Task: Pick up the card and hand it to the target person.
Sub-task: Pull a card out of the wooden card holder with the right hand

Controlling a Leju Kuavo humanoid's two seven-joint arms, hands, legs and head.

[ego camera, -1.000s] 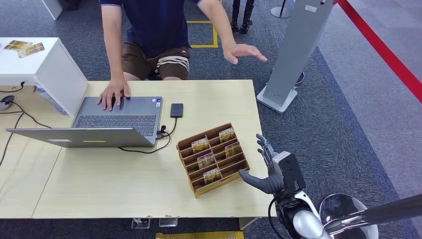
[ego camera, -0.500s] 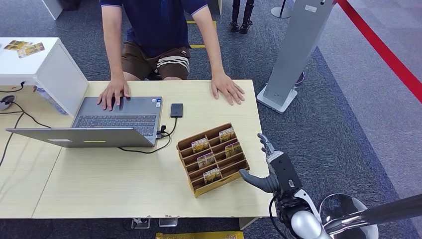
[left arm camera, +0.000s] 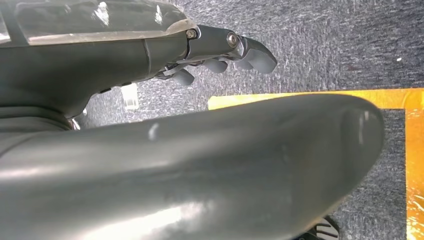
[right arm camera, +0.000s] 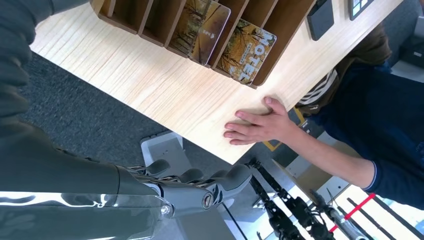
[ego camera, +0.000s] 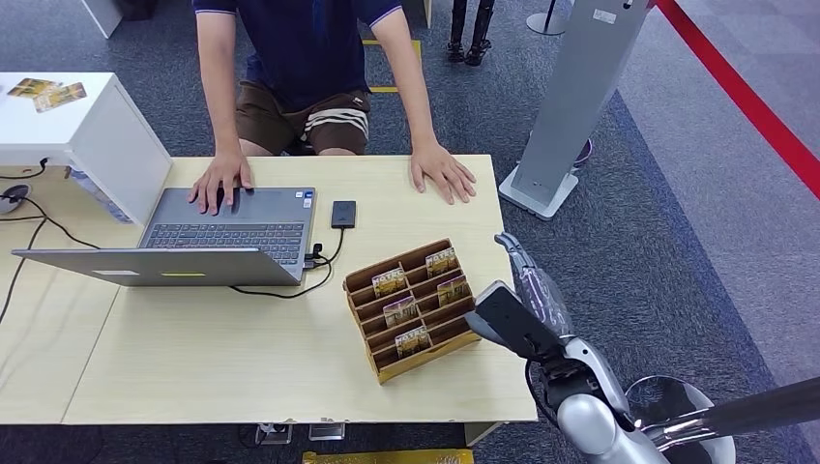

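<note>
Five cards (ego camera: 416, 307) upright in wooden rack (ego camera: 372, 356), just left of right hand (ego camera: 522, 300); fingers spread, empty, off table edge. Left hand (left arm camera: 225, 47) hanging low, fingers extended, empty.

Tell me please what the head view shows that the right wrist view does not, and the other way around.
Head view alone: the laptop with the person's other hand on it, the white cabinet, the grey stand, and the wooden card rack whole, five cards in its slots.

Right wrist view alone: the word MOTEL readable on a card, and dark parts of a second robot standing past the table.

Both share: the right hand, open and beside the rack, the table edge, and the person's hand lying flat on the table.
</note>
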